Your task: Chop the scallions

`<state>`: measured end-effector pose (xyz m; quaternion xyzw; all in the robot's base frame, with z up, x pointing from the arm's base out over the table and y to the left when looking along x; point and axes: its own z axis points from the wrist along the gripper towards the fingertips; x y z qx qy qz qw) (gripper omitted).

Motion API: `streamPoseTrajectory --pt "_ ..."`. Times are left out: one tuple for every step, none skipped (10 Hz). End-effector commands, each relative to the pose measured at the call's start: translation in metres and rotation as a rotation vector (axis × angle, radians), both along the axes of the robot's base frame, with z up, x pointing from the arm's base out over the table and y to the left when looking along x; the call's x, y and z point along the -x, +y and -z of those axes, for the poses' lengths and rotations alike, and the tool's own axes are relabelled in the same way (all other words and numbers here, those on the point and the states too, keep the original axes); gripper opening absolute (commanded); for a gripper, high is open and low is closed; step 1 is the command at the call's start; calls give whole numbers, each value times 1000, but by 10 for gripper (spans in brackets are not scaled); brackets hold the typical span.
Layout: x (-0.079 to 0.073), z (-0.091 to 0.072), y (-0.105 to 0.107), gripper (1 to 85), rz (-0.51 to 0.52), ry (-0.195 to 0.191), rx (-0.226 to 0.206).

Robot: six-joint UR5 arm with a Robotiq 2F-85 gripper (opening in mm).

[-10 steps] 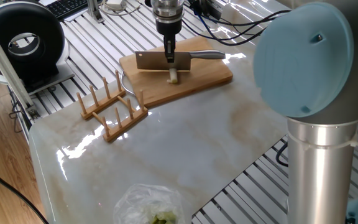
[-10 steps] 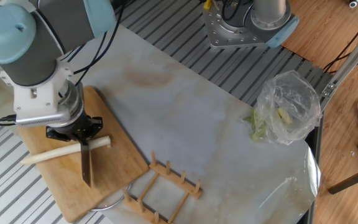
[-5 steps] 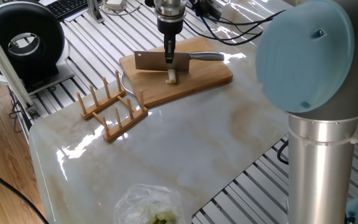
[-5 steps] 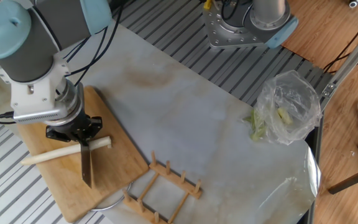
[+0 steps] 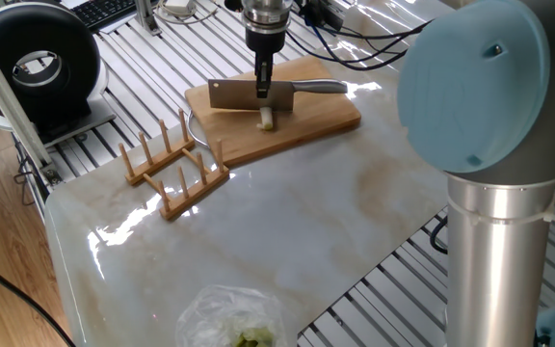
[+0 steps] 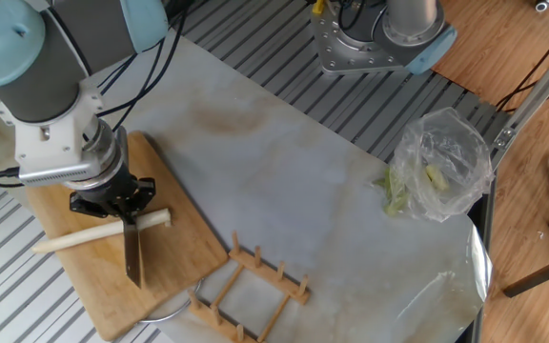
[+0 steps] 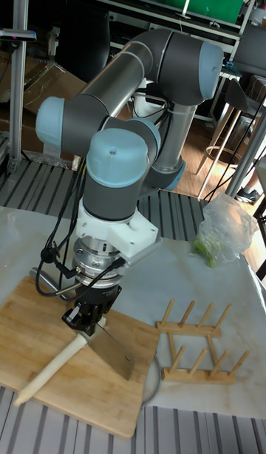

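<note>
The gripper (image 6: 130, 218) closes on the cleaver (image 5: 235, 93), and the jaws can be seen pinching the blade's spine in two fixed views. The scallions (image 5: 269, 118) show only as a pale stub below the blade in one fixed view. Whether the blade edge touches the stalk cannot be told. The plastic bag (image 5: 231, 319) is cut off by the bottom edge there, its contents indistinct. The metal ring (image 6: 163, 310) beneath the cutting board (image 6: 174, 252) is mostly hidden. The arm's elbow (image 5: 489, 87) blocks the table's (image 5: 258, 222) right side.
</note>
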<state>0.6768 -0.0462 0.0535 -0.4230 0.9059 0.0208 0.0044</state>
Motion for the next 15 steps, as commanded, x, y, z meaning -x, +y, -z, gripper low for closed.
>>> streamPoseTrajectory --pt "1 -1 -7 13 1 7 28" --pt "1 -2 -8 13 1 13 41" --pt "2 -3 -8 13 1 16 59" --pt "3 -3 -7 13 8 17 64" --pt "3 -3 -8 13 8 17 67" --pt "3 -6 -8 13 5 22 73" --pt "3 -7 -6 13 9 26 90" --pt "3 -4 -4 13 25 23 113" --pt "3 2 0 13 39 12 121" --pt "3 2 0 13 39 15 122" --pt "4 -4 -3 13 27 24 121" --pt "6 -11 -5 13 18 32 119" --pt "7 -16 -5 13 18 38 116" --pt "8 -16 -3 13 22 40 109" --pt "7 -11 0 13 28 36 87"
